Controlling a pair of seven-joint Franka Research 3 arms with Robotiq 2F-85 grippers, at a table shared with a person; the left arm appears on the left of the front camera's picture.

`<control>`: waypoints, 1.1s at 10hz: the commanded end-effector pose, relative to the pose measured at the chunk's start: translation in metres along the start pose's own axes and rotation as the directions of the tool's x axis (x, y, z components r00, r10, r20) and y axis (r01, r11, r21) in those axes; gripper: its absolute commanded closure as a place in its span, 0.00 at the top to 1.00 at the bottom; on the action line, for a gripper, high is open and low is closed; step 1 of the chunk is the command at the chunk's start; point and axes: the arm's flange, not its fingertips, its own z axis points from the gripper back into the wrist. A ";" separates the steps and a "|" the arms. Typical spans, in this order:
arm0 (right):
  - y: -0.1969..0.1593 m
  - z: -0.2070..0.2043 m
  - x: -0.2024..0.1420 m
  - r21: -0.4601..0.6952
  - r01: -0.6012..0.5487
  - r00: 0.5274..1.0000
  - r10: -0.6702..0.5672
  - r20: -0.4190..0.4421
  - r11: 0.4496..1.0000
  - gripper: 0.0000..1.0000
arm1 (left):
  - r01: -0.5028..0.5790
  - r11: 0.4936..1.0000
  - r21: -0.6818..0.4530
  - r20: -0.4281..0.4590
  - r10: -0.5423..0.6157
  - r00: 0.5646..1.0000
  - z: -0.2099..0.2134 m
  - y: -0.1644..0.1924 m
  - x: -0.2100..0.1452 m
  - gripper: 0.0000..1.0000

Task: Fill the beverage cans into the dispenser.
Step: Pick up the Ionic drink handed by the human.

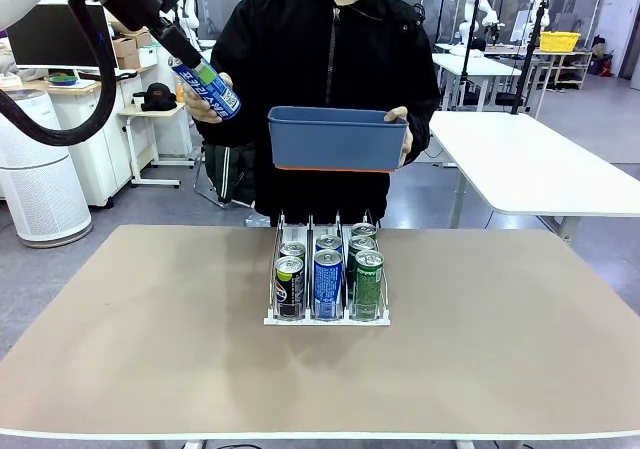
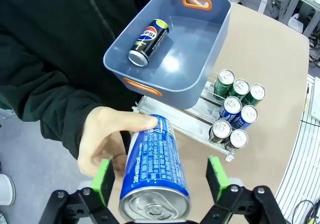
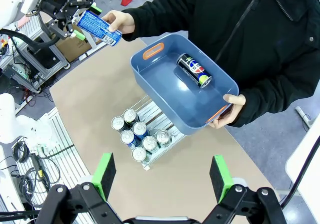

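A person's hand (image 2: 102, 141) holds out a blue-and-white beverage can (image 2: 152, 171), tilted, with its silver top toward my left wrist camera. My left gripper (image 2: 160, 176) is open around that can, one green pad on each side with small gaps. From the front, that can (image 1: 208, 87) is up at the left, above the table, with the left gripper (image 1: 185, 57) at its upper end. The dispenser (image 1: 326, 319) stands at the table's middle with several cans (image 1: 328, 277) in its three lanes. High over the table, my right gripper (image 3: 162, 176) is open and holds nothing.
The person's other hand holds a blue bin (image 1: 335, 139) above the dispenser's far end. A black can (image 2: 148, 42) lies on its side in the bin. The tan table (image 1: 150, 329) has bare room to the left, right and front of the dispenser. White tables stand behind at the right.
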 end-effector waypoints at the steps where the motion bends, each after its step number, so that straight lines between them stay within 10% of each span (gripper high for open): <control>1: 0.001 0.000 0.000 0.002 -0.001 1.000 0.001 -0.003 1.000 1.00 | -0.011 0.999 0.030 -0.007 0.011 1.000 0.004 -0.001 -0.001 0.80; 2: 0.001 0.000 0.000 0.002 -0.001 1.000 0.001 -0.003 1.000 1.00 | -0.017 0.999 0.037 -0.008 0.017 1.000 0.004 0.000 -0.002 0.60; 3: 0.001 0.000 0.000 0.002 -0.001 1.000 0.001 -0.003 1.000 1.00 | -0.021 0.999 0.045 -0.015 0.022 1.000 0.004 0.000 -0.003 0.78; 4: 0.001 0.000 0.000 0.002 -0.001 1.000 0.001 -0.003 1.000 1.00 | -0.023 0.999 0.045 -0.019 0.024 1.000 0.005 -0.001 -0.004 0.40; 5: 0.001 0.000 0.000 0.002 -0.001 1.000 0.001 -0.003 1.000 1.00 | -0.028 0.999 0.046 -0.025 0.029 0.999 0.005 -0.002 -0.004 0.58; 6: 0.001 0.000 0.000 0.002 -0.001 1.000 0.001 -0.003 1.000 1.00 | -0.035 0.998 0.043 -0.034 0.037 0.999 0.006 -0.002 -0.004 0.20; 8: 0.001 0.000 0.000 0.002 -0.001 1.000 0.001 -0.003 1.000 1.00 | -0.040 0.999 0.033 -0.037 0.041 0.998 0.007 -0.003 -0.005 0.44; 9: 0.001 0.000 0.000 0.002 -0.001 1.000 0.001 -0.003 1.000 1.00 | -0.039 0.999 0.036 -0.040 0.040 0.998 0.006 -0.004 -0.004 0.18; 10: 0.001 0.000 0.000 0.002 -0.001 1.000 0.001 -0.003 1.000 1.00 | -0.045 0.999 0.030 -0.053 0.047 0.997 0.007 -0.004 -0.004 0.25; 11: 0.001 0.000 0.000 0.002 -0.001 1.000 0.001 -0.003 1.000 1.00 | -0.039 0.999 0.034 -0.065 0.041 0.997 0.009 -0.003 -0.005 0.00</control>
